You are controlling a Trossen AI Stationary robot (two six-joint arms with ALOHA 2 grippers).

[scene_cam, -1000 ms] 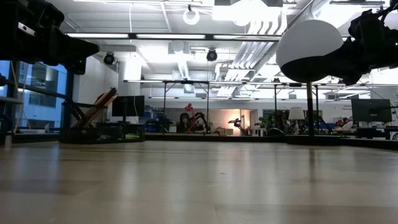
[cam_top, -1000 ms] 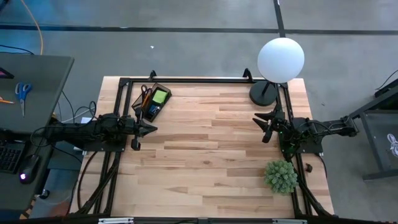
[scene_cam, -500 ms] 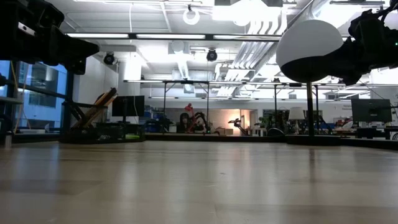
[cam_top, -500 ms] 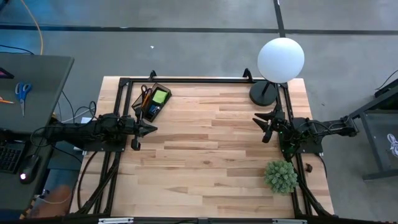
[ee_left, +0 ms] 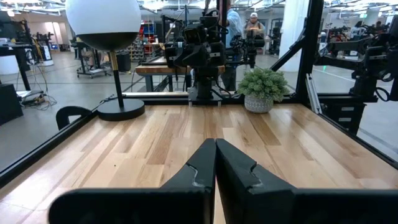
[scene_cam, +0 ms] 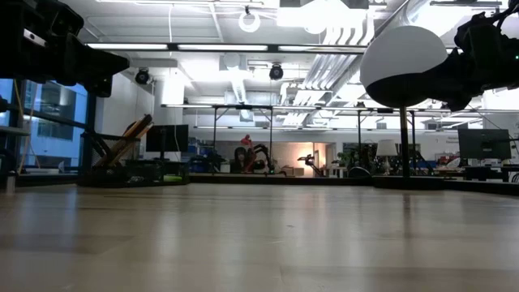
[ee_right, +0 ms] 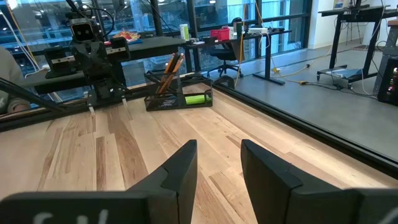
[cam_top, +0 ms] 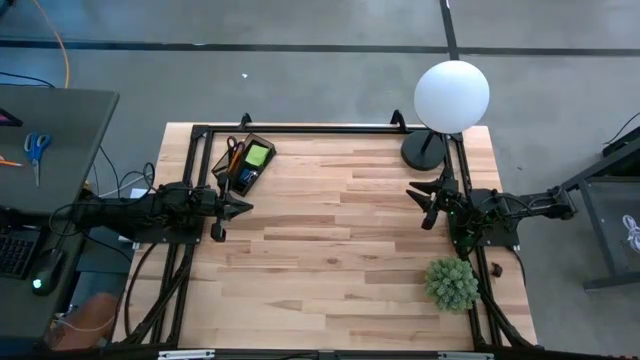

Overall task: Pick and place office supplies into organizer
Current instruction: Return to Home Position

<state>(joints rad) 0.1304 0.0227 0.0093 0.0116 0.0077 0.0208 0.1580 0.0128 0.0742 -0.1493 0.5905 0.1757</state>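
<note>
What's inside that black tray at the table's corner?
The organizer holds leaning orange pencils and a lime-green sticky-note pad; the high view also shows something blue lying beside the pad.

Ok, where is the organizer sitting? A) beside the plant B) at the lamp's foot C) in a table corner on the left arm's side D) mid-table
C: the high view shows the organizer in a corner of the table near the left end effector, far from the lamp and the plant.
</note>
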